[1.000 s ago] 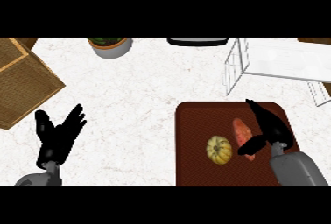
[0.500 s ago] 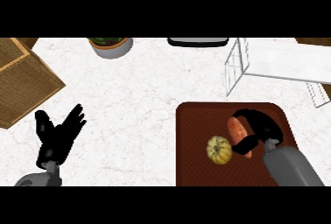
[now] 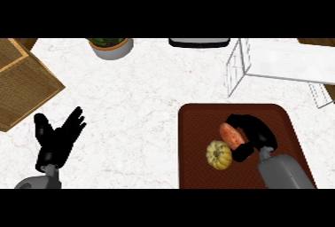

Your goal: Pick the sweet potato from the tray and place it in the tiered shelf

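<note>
The orange-red sweet potato [image 3: 229, 133] lies on the dark red tray [image 3: 196, 124] at the lower right, partly hidden. My right hand [image 3: 252, 133] is over it, with fingers curled across its top and the thumb below it. The white wire tiered shelf [image 3: 281, 66] stands beyond the tray at the upper right. At the lower left, my left hand [image 3: 59, 137] rests open on the counter, fingers up.
A small yellow squash [image 3: 219, 154] sits on the tray just left of my right hand. A potted plant [image 3: 111, 45] stands at the back, a dark object [image 3: 198, 42] next to it. Woven wooden boxes [image 3: 23, 84] lie at the left edge.
My right hand has come down over the sweet potato and curled its fingers round it. The left hand has stayed still.
</note>
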`<move>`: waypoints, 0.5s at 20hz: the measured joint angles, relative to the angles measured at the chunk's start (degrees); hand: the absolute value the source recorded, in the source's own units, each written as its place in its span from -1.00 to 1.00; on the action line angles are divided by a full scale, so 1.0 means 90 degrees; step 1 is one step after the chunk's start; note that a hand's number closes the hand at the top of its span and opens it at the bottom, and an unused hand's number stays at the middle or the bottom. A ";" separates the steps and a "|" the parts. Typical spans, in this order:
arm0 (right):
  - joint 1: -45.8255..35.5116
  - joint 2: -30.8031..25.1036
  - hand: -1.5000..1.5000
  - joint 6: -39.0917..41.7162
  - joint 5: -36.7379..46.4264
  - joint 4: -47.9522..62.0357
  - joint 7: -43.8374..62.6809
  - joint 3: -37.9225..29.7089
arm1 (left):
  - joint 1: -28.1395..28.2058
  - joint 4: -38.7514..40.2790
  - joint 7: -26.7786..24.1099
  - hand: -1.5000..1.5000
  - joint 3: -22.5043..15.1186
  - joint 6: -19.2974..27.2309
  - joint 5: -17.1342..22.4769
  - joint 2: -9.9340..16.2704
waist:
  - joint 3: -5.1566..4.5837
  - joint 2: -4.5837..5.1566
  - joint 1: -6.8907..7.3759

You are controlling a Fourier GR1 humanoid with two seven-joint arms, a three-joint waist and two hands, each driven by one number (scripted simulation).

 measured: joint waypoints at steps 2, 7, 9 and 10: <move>0.0020 0.0001 1.00 0.0085 -0.0021 -0.0172 -0.0098 -0.0036 | 0.0055 -0.0084 0.0035 0.00 0.0036 -0.0069 0.0033 0.0010 | 0.0022 0.0016 0.0006; 0.0012 -0.0047 1.00 0.0484 -0.0120 -0.0883 0.0027 -0.0236 | -0.0010 -0.0017 0.0032 0.00 0.0056 -0.0055 -0.0059 -0.0084 | 0.0046 0.0034 -0.0002; 0.0091 -0.0002 1.00 0.0445 -0.0216 -0.1290 0.0067 -0.0328 | 0.0046 0.0002 -0.0037 0.00 0.0069 -0.0040 -0.0090 -0.0101 | 0.0049 0.0032 -0.0012; 0.0099 0.0002 1.00 0.0443 -0.0266 -0.1546 0.0097 -0.0375 | 0.0091 -0.0045 -0.0019 0.00 0.0072 -0.0043 -0.0084 -0.0099 | 0.0051 0.0028 -0.0016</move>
